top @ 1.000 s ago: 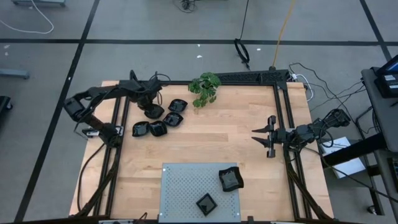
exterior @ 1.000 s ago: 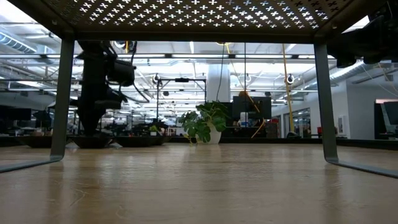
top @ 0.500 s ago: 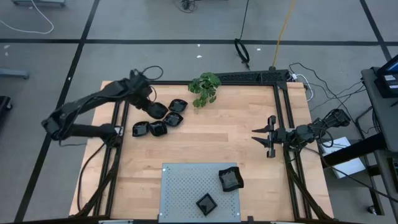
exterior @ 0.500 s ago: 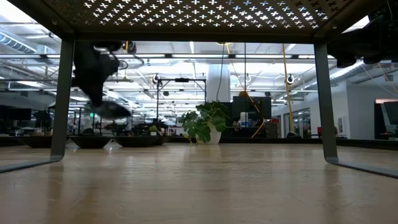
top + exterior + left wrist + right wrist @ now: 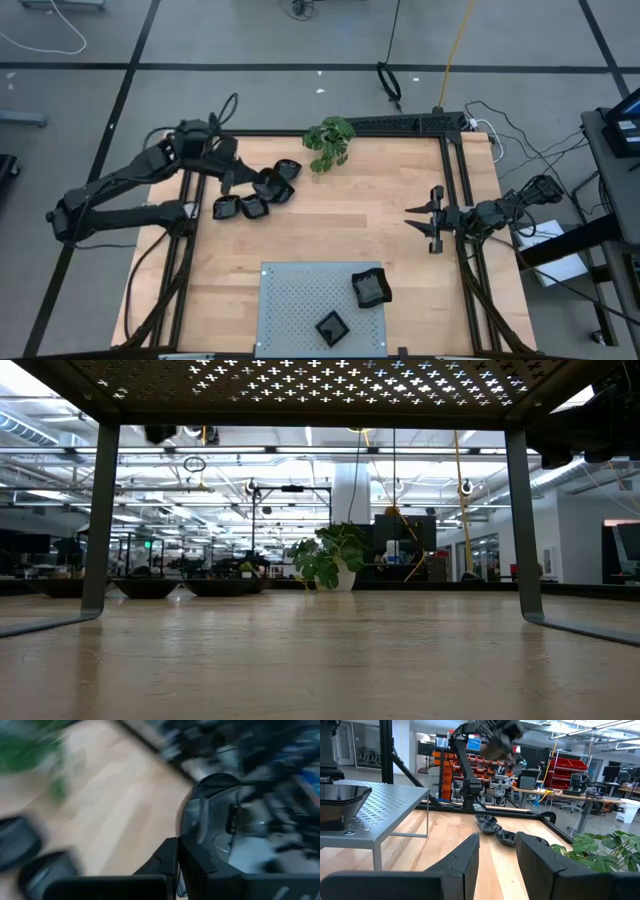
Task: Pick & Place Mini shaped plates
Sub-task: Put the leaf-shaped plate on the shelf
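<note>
Two black mini plates (image 5: 370, 288) already sit on the grey perforated panel (image 5: 290, 300) at the table's 6 o'clock edge, which I judge to be the drop-off; four more plates (image 5: 250, 206) cluster near 10 o'clock, apparently the supply waiting to be moved. Just off that cluster toward 10 o'clock, the left gripper (image 5: 226, 172) hangs raised, its jaws together on the rim of a glossy black plate (image 5: 210, 815), probably mid-carry. The right gripper (image 5: 428, 222) waits at 3 o'clock, jaws partly apart and empty, clear of the working lane. A green leafy plant (image 5: 330, 141) stands at 12 o'clock. No brand, label or writing is legible anywhere.
</note>
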